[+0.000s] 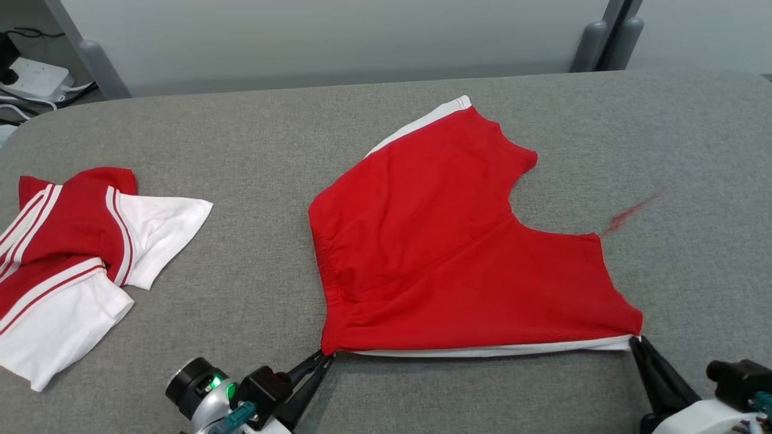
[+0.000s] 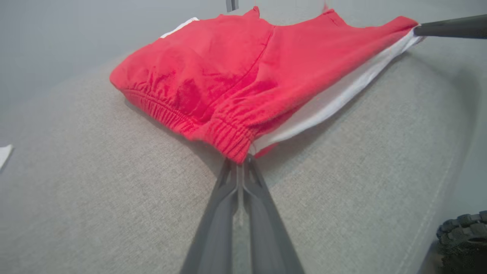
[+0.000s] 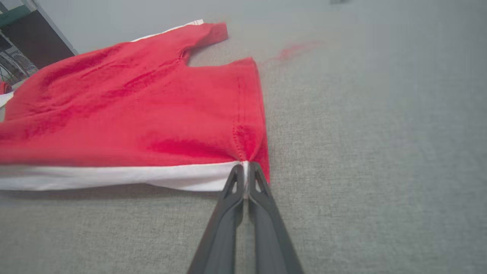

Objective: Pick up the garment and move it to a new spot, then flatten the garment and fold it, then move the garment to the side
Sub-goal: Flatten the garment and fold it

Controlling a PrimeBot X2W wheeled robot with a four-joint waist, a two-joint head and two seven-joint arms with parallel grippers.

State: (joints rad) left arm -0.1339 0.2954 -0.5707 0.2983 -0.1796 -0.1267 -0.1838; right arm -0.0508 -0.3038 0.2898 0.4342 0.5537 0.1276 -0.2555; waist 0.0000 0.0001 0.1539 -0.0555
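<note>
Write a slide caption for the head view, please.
Left gripper and right gripper pinch the near corners of the red shorts on the grey table.

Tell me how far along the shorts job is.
Done: the red shorts lie spread fairly flat on the grey table. In hand: the left gripper pinches the waistband corner, the right gripper the leg-hem corner. Still to do: folding them and moving them aside.

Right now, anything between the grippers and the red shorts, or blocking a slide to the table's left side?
Nothing between them: left gripper and right gripper are both shut on near corners of the red shorts. To the left, a crumpled red-and-white shirt lies on the table.
</note>
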